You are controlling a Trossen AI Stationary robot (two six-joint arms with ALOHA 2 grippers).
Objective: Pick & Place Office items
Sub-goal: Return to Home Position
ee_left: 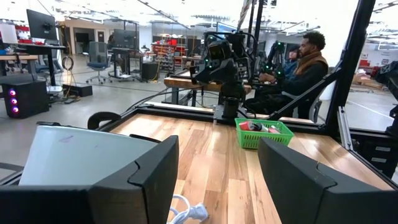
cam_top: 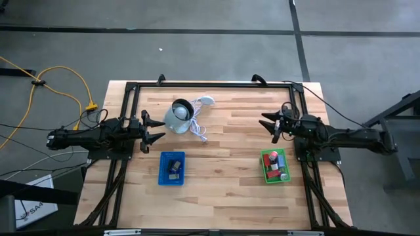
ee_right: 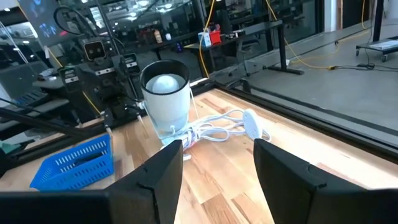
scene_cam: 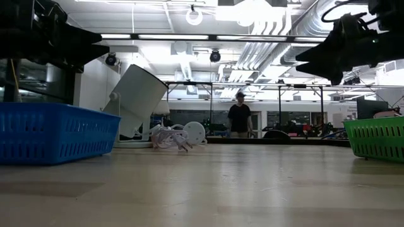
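A wooden counter is seen filling the middle of the high view, framed by black rails. The left arm is stretched in from the picture's left edge and the right arm from its right edge, both held level over the counter's upper half. The left tool is spread wide with nothing between its fingers, just left of a grey-white round object, which is tilted on the counter in the upper centre. The right tool is likewise held wide and carries nothing; it is poised above and slightly left of a green tray. That tray is placed right of centre, while a blue tray is set left of centre, below the round object; the two trays are well apart. A white cord is bundled just right of the round object, touching it. The office items are gathered mostly in the green tray, where red, pink and teal pieces can be made out, and a dark piece with a paler one beside it is seen in the blue tray. In the low view a person is seen standing far behind the counter, at the picture's centre.
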